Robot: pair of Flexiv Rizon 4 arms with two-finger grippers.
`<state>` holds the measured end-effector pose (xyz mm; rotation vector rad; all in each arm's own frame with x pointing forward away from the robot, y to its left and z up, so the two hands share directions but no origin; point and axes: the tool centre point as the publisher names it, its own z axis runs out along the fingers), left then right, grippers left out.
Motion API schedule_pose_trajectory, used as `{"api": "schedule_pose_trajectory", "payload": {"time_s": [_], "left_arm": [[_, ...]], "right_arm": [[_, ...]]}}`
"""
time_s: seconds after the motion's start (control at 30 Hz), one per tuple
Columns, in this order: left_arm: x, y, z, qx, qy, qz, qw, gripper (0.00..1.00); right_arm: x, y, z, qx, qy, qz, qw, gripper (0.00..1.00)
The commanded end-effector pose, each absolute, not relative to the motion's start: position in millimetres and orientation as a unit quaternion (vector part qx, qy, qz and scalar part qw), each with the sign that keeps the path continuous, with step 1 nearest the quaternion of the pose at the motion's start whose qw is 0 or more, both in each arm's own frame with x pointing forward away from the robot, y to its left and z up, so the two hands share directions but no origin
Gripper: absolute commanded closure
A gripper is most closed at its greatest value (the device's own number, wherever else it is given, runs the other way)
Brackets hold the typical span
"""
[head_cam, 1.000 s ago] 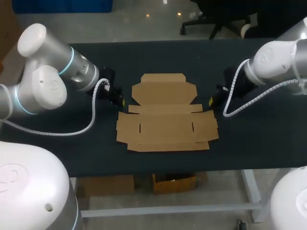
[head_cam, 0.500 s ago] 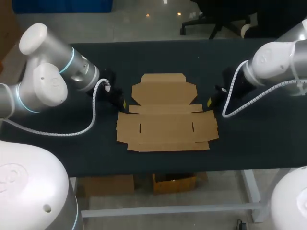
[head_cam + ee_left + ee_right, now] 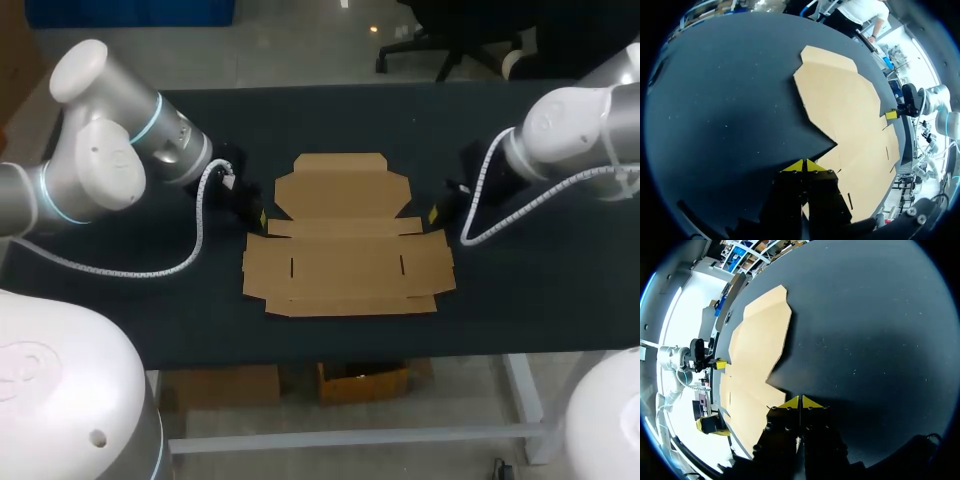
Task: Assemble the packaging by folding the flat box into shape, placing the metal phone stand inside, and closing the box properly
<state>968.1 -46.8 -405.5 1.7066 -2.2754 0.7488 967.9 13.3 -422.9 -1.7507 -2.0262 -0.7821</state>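
A flat brown cardboard box blank [image 3: 345, 240] lies unfolded in the middle of the black table [image 3: 320, 120]. My left gripper [image 3: 262, 217] is shut and hovers at the blank's left edge, beside the notch between lid and base panels. In the left wrist view its yellow tips [image 3: 803, 165] meet just before the cardboard [image 3: 850, 115]. My right gripper [image 3: 433, 214] is shut at the blank's right edge, and its tips [image 3: 800, 402] sit close to the cardboard [image 3: 757, 350]. No metal phone stand is in view.
Black table surface stretches bare behind the blank and to both sides. The table's front edge [image 3: 330, 355] runs just below the blank. Each arm's white spiral cable [image 3: 195, 245] hangs over the tabletop near its gripper.
Both arms have crept inward toward the blank's side edges, the left one more visibly. The blank has not moved and both grippers stay shut.
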Motion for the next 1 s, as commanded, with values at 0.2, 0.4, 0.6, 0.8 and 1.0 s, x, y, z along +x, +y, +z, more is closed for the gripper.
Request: {"api": "schedule_pose_trajectory", "payload": {"time_s": [0.2,0.4,0.6,0.8,1.0], "left_arm": [[970.4,-47.7,-407.8,0.579,-0.77,0.247,0.104,1.0],[970.8,-47.7,-410.4,0.579,-0.77,0.246,0.104,1.0],[970.7,-47.8,-411.9,0.579,-0.771,0.245,0.106,1.0],[970.1,-48.1,-413.5,0.579,-0.769,0.247,0.108,1.0],[969.9,-47.9,-414.5,0.58,-0.767,0.25,0.112,1.0]], "right_arm": [[969.1,16.6,-422.0,-0.613,-0.718,-0.275,0.181,1.0],[967.9,20.0,-423.4,-0.612,-0.718,-0.273,0.186,1.0],[968.4,19.4,-427.7,-0.613,-0.716,-0.273,0.191,1.0],[967.9,22.6,-428.1,-0.611,-0.716,-0.276,0.194,1.0],[967.5,29.5,-427.4,-0.604,-0.721,-0.28,0.194,1.0]]}}
